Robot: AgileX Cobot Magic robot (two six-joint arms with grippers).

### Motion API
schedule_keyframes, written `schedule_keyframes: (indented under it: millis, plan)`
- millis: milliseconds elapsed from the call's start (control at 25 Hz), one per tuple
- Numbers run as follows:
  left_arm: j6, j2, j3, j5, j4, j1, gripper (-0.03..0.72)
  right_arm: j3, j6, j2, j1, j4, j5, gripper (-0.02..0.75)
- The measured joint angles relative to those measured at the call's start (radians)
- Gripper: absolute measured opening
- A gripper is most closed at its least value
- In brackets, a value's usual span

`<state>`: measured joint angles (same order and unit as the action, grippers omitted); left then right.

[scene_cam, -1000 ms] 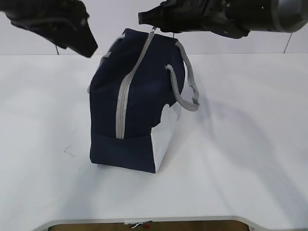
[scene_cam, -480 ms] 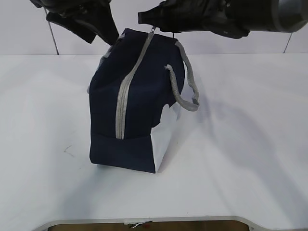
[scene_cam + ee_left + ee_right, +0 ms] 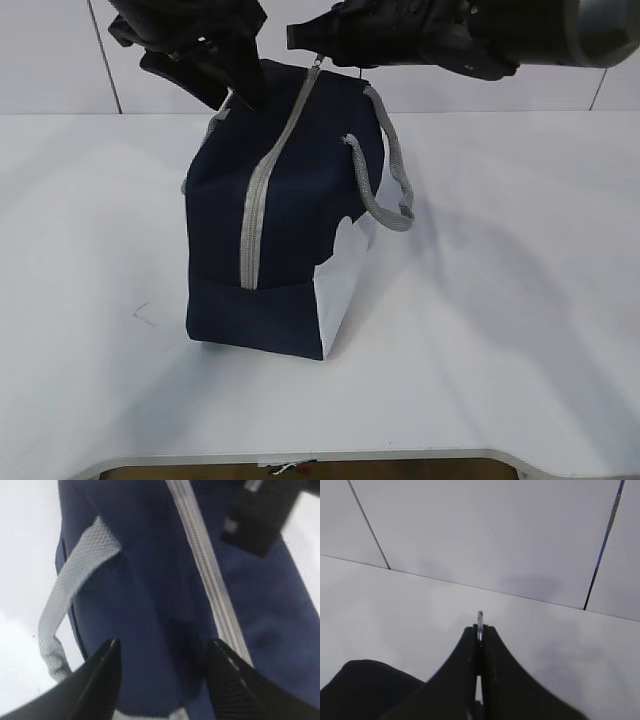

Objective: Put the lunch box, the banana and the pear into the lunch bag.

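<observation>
Right under your two grippers stands the lunch bag point(image 3: 285, 210), on the white counter point(image 3: 500, 330), and it is zipped up all the way along its grey zipper point(image 3: 262, 190). Your right gripper point(image 3: 300, 38) sits above the far top end of the bag with its jaws pressed tight together on the thin metal ring pull point(image 3: 480, 622), which sticks up between the tips in the right wrist view. Your left gripper point(image 3: 162, 672) has its jaws spread wide and hangs just over the bag's top, next to the zipper, with one grey strap handle point(image 3: 70, 587) a bit to its left side. The bag is soft cloth, so it will bend and sag when you pull on it, and it looks light, so it may slide or lift off the counter. A good place for the left gripper to hold is the blue cloth right beside the zipper, to keep the bag down while the right gripper pulls the ring. The ring is small, hard and smooth, so it could slip out. You cannot see the lunch box, the banana or the pear in any view, so you cannot tell where they are. There are no words or labels to read on the bag.
</observation>
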<state>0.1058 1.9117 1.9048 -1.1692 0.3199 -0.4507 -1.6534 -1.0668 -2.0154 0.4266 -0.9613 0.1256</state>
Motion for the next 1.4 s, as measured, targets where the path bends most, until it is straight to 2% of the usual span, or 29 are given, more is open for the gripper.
schedule_keyframes:
  millis: [160, 360, 600, 680, 760, 840, 1200, 1400]
  plan:
    - [0.004, 0.016, 0.0, 0.022, 0.006, 0.002, 0.39, 0.0, 0.0, 0.0, 0.0, 0.0, 0.0, 0.012]
    - [0.013, 0.042, 0.002, 0.049, 0.059, 0.017, 0.269, 0.0, -0.002, 0.0, 0.0, 0.0, 0.0, 0.012]
    - [0.023, 0.067, 0.002, 0.051, 0.091, 0.026, 0.228, 0.0, -0.002, 0.0, 0.0, 0.0, 0.0, 0.012]
    - [0.035, 0.067, 0.002, 0.049, 0.092, 0.026, 0.158, 0.0, -0.002, 0.0, 0.0, 0.0, 0.0, 0.012]
    - [0.057, 0.067, 0.002, 0.042, 0.088, 0.026, 0.055, 0.0, -0.002, 0.0, 0.0, 0.0, 0.0, 0.012]
    - [0.099, 0.067, 0.002, 0.038, 0.085, 0.026, 0.007, 0.0, -0.002, 0.0, 0.0, -0.002, 0.0, 0.012]
    - [0.363, 0.067, 0.002, -0.008, 0.081, 0.026, -0.003, 0.0, -0.002, 0.0, 0.0, -0.02, 0.003, 0.012]
    - [0.405, 0.057, 0.002, -0.014, 0.079, 0.029, -0.003, 0.0, -0.002, 0.0, 0.0, -0.046, 0.042, 0.012]
